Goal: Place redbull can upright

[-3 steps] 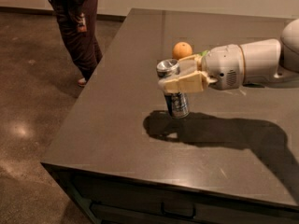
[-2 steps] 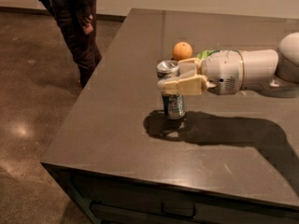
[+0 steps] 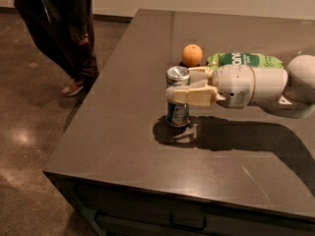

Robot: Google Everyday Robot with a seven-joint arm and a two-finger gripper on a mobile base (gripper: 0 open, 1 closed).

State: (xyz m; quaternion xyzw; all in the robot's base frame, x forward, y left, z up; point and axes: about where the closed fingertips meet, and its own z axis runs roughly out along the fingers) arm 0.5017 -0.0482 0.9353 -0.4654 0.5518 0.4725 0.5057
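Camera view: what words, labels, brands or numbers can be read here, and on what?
"on": white letters on the green bag; the letters after them are too blurred to read.
Print on the redbull can, which stands upright on the table with the end effector opening around its upper half: too blurred to read.
No other text visible.

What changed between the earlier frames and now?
The end effector, clamped on the redbull can, lowered it until its base appears to meet the table. The arm dropped, uncovering a green bag. The person shifted left in view. The grip is opening; upright can and orange stayed.
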